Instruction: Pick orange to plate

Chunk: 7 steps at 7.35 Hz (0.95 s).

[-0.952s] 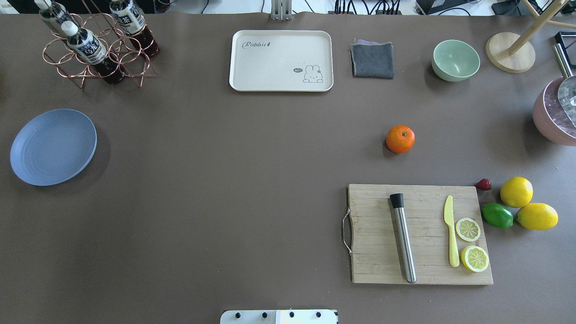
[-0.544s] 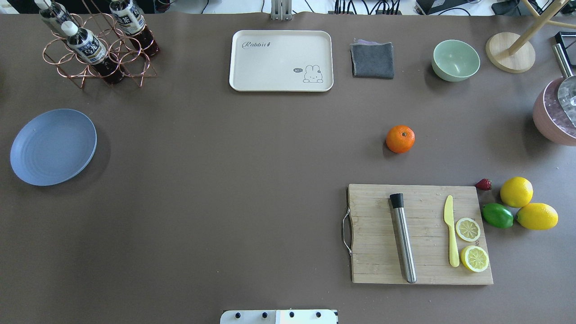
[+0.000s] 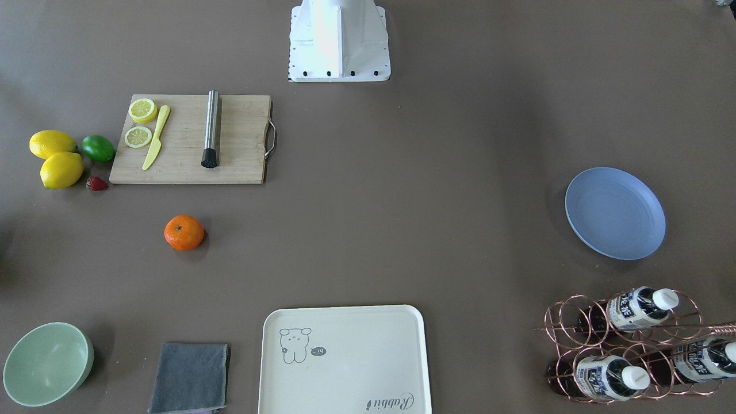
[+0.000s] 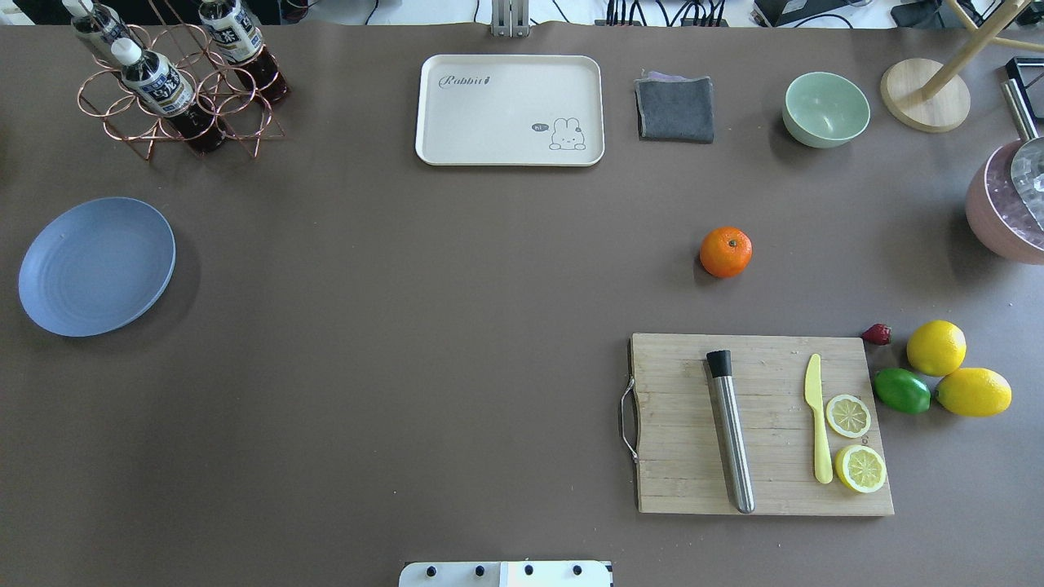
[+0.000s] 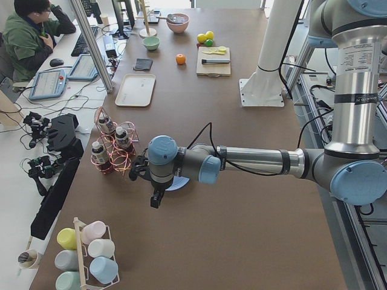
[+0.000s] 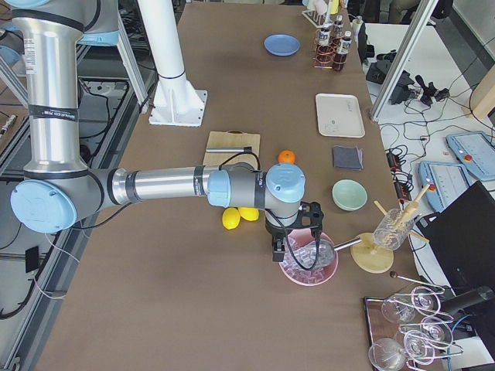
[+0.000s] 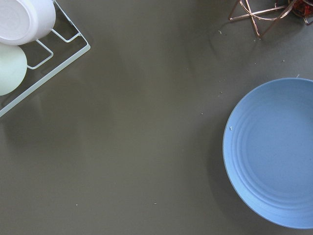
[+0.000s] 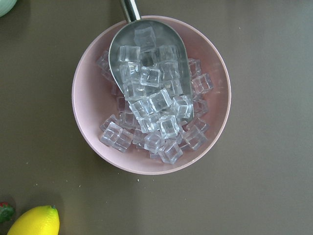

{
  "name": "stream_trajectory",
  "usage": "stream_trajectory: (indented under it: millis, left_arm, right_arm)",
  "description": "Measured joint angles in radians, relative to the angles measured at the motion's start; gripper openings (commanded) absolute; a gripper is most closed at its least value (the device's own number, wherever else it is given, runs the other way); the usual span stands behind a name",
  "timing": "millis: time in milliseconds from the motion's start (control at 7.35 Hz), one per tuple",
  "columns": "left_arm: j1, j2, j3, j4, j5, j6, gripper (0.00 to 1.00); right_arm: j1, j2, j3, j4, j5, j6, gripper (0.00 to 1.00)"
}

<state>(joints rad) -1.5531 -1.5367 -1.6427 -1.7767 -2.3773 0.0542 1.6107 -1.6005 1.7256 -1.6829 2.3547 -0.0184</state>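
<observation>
The right gripper (image 6: 280, 249), whose jaws' state I cannot tell, should descend centred over the orange (image 4: 725, 252), avoiding the cutting board (image 4: 763, 424).

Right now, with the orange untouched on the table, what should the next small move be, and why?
Probably swing the right tool from above the ice bowl toward a spot over the orange. The orange sits alone on the bare table on that tool's side, nothing holds it yet, and the plate lies far across on the left.

nothing has changed since a second ago; the orange (image 4: 725, 252) has not moved.
</observation>
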Motion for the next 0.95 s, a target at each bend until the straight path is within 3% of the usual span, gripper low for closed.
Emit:
stream_trajectory:
  millis: [952]
  left_arm:
    - [0.001, 0.005, -0.001, -0.077, -0.002, -0.004, 0.98]
  right_arm:
    - [0.000, -0.003, 0.019, -0.001, 0.001, 0.000, 1.00]
